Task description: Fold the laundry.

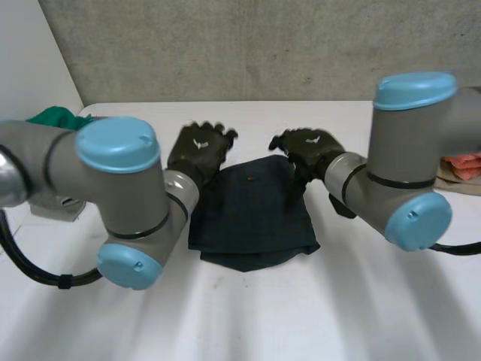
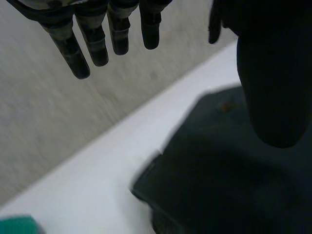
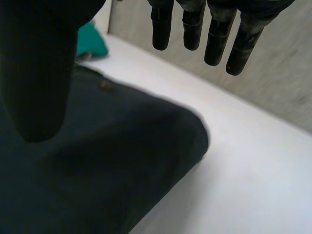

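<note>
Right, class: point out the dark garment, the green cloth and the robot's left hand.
dark garment (image 1: 252, 210), head view, middle of the cloth.
green cloth (image 1: 56, 118), head view, its bunched part.
left hand (image 1: 197, 149), head view, back of the hand.

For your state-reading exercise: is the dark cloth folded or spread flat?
Folded. The dark cloth is a compact rectangle, a lower layer peeking out beneath.

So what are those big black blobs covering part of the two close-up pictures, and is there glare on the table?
Left wrist view: the blob is the thumb of the left hand, near the camera, hiding part of the dark cloth. Right wrist view: the thumb of the right hand, likewise. Head view: no glare on the white table.
</note>
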Robot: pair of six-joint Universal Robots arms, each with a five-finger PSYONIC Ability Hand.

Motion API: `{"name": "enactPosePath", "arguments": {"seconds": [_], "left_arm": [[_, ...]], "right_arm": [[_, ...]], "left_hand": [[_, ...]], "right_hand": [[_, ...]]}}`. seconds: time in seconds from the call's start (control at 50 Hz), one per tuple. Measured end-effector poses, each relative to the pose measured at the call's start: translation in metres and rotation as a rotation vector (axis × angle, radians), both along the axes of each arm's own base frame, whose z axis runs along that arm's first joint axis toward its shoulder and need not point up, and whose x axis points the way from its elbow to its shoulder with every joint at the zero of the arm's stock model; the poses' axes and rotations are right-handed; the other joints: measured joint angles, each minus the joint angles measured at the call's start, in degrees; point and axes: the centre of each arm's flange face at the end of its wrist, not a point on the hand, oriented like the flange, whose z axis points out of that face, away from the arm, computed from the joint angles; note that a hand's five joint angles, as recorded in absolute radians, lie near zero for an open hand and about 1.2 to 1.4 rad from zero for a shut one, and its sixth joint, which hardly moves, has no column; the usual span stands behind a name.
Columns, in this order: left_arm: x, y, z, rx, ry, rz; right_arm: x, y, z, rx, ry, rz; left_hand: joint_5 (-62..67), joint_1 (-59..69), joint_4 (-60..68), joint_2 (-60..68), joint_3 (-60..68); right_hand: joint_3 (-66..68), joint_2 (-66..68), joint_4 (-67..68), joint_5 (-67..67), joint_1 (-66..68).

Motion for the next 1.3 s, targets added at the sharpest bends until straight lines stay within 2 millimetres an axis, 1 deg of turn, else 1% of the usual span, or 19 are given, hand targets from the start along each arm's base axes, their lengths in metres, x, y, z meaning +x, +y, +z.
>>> {"name": "enactPosePath", "arguments": {"seconds": [0.14, 0.18, 0.26, 0.32, 0.38, 0.42, 0.5, 0.54, 0.56, 0.64, 0.68, 0.72, 0.76, 0.82, 0.84, 0.9, 0.98, 1.14, 1.3], "left_arm": [[0.003, -0.001, -0.046, 0.165, -0.130, 0.008], [0.004, -0.001, -0.052, 0.190, -0.151, 0.009], [0.005, 0.000, -0.057, 0.209, -0.167, 0.007], [0.004, -0.001, -0.056, 0.206, -0.166, 0.002], [0.002, -0.002, -0.051, 0.188, -0.162, -0.012], [-0.001, -0.003, -0.046, 0.169, -0.161, -0.031], [-0.007, -0.001, -0.033, 0.125, -0.157, -0.081], [-0.007, 0.000, -0.028, 0.114, -0.153, -0.092], [-0.008, 0.001, -0.015, 0.086, -0.137, -0.105], [-0.003, 0.007, 0.028, 0.002, -0.075, -0.134], [0.001, 0.011, 0.048, -0.037, -0.043, -0.155], [0.004, 0.015, 0.060, -0.059, -0.024, -0.178], [0.009, 0.022, 0.073, -0.082, 0.001, -0.233], [0.013, 0.032, 0.082, -0.087, 0.022, -0.328], [0.015, 0.038, 0.084, -0.083, 0.031, -0.392], [0.018, 0.044, 0.085, -0.071, 0.043, -0.466], [0.024, 0.048, 0.084, -0.046, 0.059, -0.524], [0.026, 0.046, 0.083, -0.028, 0.073, -0.516], [0.025, 0.045, 0.083, -0.030, 0.076, -0.508]], "right_arm": [[0.007, -0.005, -0.046, 0.093, 0.122, 0.052], [0.006, -0.006, -0.057, 0.085, 0.181, 0.057], [0.003, -0.007, -0.068, 0.054, 0.268, 0.054], [0.000, -0.010, -0.070, 0.007, 0.326, 0.037], [-0.001, -0.014, -0.059, -0.061, 0.316, 0.010], [-0.001, -0.016, -0.042, -0.128, 0.273, -0.011], [-0.001, -0.011, -0.012, -0.223, 0.169, -0.038], [-0.002, -0.009, -0.006, -0.240, 0.146, -0.042], [-0.003, -0.005, 0.003, -0.262, 0.114, -0.048], [-0.010, 0.012, 0.017, -0.283, 0.069, -0.055], [-0.015, 0.024, 0.018, -0.274, 0.065, -0.052], [-0.018, 0.033, 0.015, -0.260, 0.070, -0.047], [-0.021, 0.045, 0.008, -0.235, 0.083, -0.035], [-0.023, 0.062, -0.008, -0.203, 0.101, -0.011], [-0.023, 0.073, -0.020, -0.189, 0.109, 0.009], [-0.021, 0.082, -0.033, -0.188, 0.111, 0.029], [-0.014, 0.095, -0.063, -0.228, 0.098, 0.066], [0.005, 0.090, -0.104, -0.323, 0.096, 0.104], [0.020, 0.070, -0.112, -0.395, 0.118, 0.109]], "left_hand": [[0.00, 0.00, 0.00, 0.00, 0.00], [0.00, 0.00, 0.00, 0.00, 0.00], [0.00, 0.00, 0.00, 0.00, 0.00], [0.00, 0.00, 0.00, 0.00, 0.00], [0.00, 0.00, 0.00, 0.00, 0.00], [0.00, 0.00, 0.00, 0.00, 0.00], [0.00, 0.00, 0.00, 0.00, 0.00], [0.00, 0.00, 0.00, 0.00, 0.00], [0.00, 0.00, 0.00, 0.00, 0.00], [0.00, 0.00, 0.00, 0.00, 0.00], [0.00, 0.00, 0.00, 0.00, 0.00], [0.00, 0.00, 0.00, 0.00, 0.00], [0.01, 0.00, 0.00, 0.00, 0.00], [0.00, 0.00, 0.00, 0.00, 0.00], [0.00, 0.00, 0.00, 0.00, 0.00], [0.00, 0.00, 0.00, 0.00, 0.00], [0.00, 0.00, 0.00, 0.00, 0.00], [0.00, 0.00, 0.00, 0.00, 0.00], [0.00, 0.00, 0.00, 0.00, 0.00]], "right_hand": [[0.62, 0.00, 0.00, 0.00, 0.03], [0.62, 0.00, 0.00, 0.00, 0.03], [0.62, 0.00, 0.00, 0.00, 0.03], [2.10, 1.46, 0.01, 2.02, 0.38], [2.10, 1.65, 0.01, 2.11, 0.50], [2.10, 1.65, 0.01, 2.06, 0.56], [1.95, 1.46, -0.05, 1.18, 0.37], [1.95, 1.46, -0.10, 0.92, 0.37], [0.94, 0.80, -0.16, 0.00, 0.15], [-0.74, -0.74, -0.63, -0.50, -1.11], [-1.50, -1.45, -1.08, -0.50, -1.58], [-1.52, -1.45, -1.08, -0.50, -1.58], [-1.52, -1.45, -1.08, -0.50, -1.58], [-1.52, -1.45, -1.08, -0.50, -1.58], [-1.52, -1.45, -1.08, -0.50, -1.58], [-1.52, -1.45, -1.08, -0.50, -1.58], [-1.52, -1.45, -1.08, -0.50, -1.58], [-1.52, -1.45, -1.08, -0.50, -1.58], [-0.39, -0.71, -0.81, -0.16, -1.13]]}}
